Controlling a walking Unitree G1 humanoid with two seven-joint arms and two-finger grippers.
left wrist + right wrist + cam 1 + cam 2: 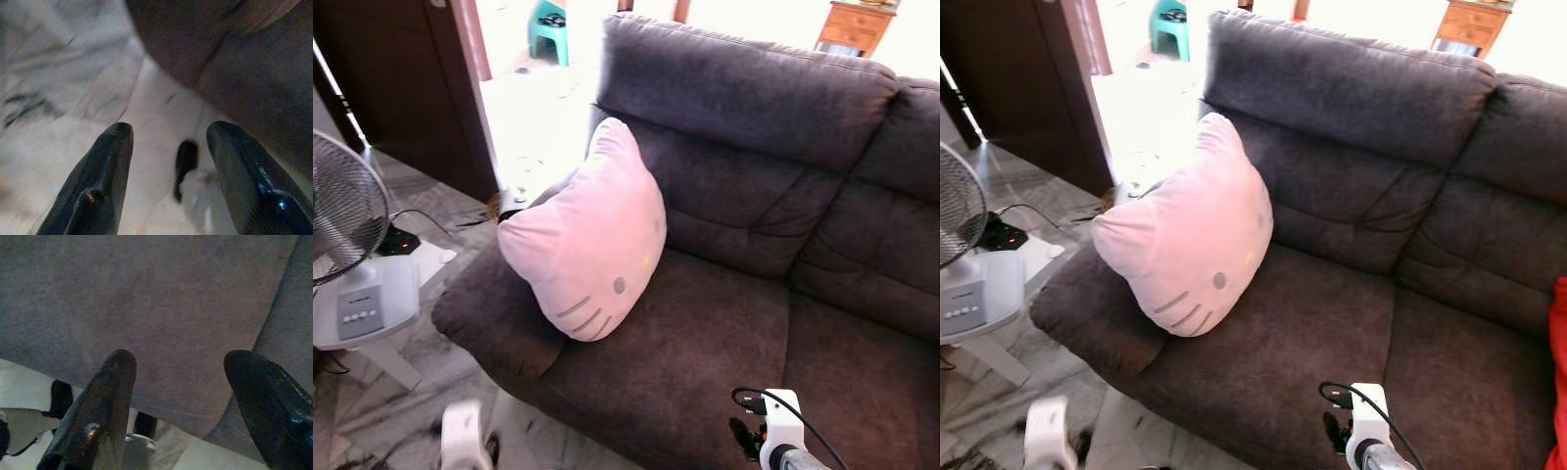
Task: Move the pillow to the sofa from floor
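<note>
A pink cat-face pillow point(587, 235) stands tilted on the left seat of the dark grey sofa point(754, 117), leaning against the backrest and over the left armrest. My left gripper point(168, 134) is open and empty, low beside the sofa's front, over the marble floor point(58, 73). My right gripper point(178, 364) is open and empty too, hanging in front of the sofa's seat edge point(146, 308). The right wrist point(778, 426) shows at the bottom of the left eye view, the left wrist point(465, 436) at the bottom left.
A white fan point(347, 235) is on a small white stool at the left, with a power strip point(396, 240) behind it. A dark wooden door point(411, 78) stands behind the armrest. A green stool point(548, 29) and a wooden cabinet point(857, 24) are farther back. Something red point(1557, 372) lies at the sofa's right.
</note>
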